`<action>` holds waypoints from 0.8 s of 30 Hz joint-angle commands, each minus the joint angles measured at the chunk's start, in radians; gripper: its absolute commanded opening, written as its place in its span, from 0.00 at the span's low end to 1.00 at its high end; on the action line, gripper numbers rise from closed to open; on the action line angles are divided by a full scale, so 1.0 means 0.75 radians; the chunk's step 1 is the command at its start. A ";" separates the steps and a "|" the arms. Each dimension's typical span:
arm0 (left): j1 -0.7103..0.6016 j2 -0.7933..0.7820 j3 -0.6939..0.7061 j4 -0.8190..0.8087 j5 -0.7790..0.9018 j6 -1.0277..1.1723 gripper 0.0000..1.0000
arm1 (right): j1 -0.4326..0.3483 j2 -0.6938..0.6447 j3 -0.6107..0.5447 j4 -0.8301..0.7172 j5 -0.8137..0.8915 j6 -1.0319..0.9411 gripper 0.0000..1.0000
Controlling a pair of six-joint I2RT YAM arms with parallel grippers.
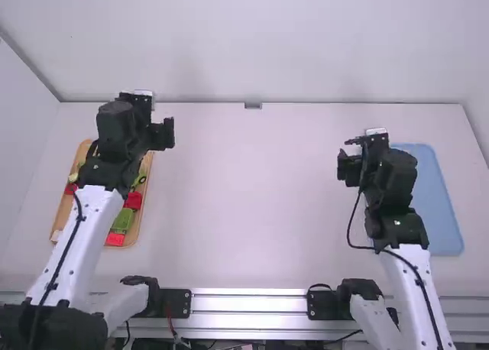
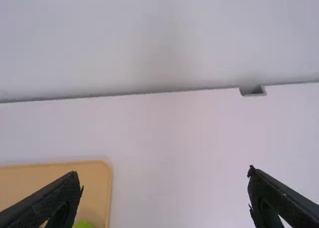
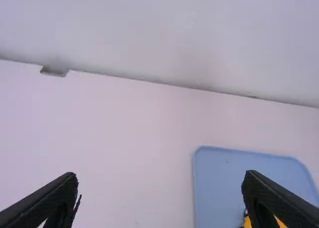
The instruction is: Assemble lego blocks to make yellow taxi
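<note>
Arms: two, and I count one gripper on each, both raised over the white table (image 1: 260, 212) and well apart, one toward each side.
Left gripper: this one (image 1: 136, 132) is over the far part of the wooden-looking tray, and its two fingers (image 2: 50, 203) stand wide apart; between them I see part of the tray's corner and plain tabletop.
Right gripper: the other (image 1: 370, 163) is by the near-middle side of the blue tray, its two fingers (image 3: 40, 203) also spread wide, with tabletop and a strip of blue between them.
Trays: two in all, one wooden-looking tray (image 1: 66, 211) at the left of the table, partly under the left arm, and one blue tray (image 1: 443, 201) at the right, partly behind the right arm.
Red blocks: three that I can make out, all in the wooden-looking tray: one at its near end (image 1: 114, 239), one farther up (image 1: 133, 201), one over by its left side (image 1: 70, 189).
Green pieces: at least two in that same tray, one just beyond the nearest red block (image 1: 122, 221), another farther off (image 1: 140, 179); the arm hides too much for a full count.
Yellow piece: in the blue tray, peeking out from behind one finger of the right gripper, there's yellow (image 3: 247, 222); whether it is one part or several, I can't tell.
Back edge: one small grey fitting (image 1: 253, 105), near the middle.
</note>
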 commanded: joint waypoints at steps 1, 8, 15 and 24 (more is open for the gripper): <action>0.001 -0.071 -0.050 0.032 -0.003 -0.039 0.85 | -0.002 -0.068 -0.056 0.043 -0.015 0.097 0.83; 0.001 -0.216 -0.196 0.178 -0.003 -0.039 0.74 | -0.002 -0.234 -0.222 0.208 -0.015 0.239 0.71; 0.001 -0.401 -0.381 0.357 -0.003 -0.039 0.60 | -0.002 -0.439 -0.427 0.270 -0.015 0.239 0.56; 0.001 -0.687 -0.666 0.357 -0.003 -0.039 0.39 | -0.002 -0.721 -0.710 0.270 -0.015 0.239 0.34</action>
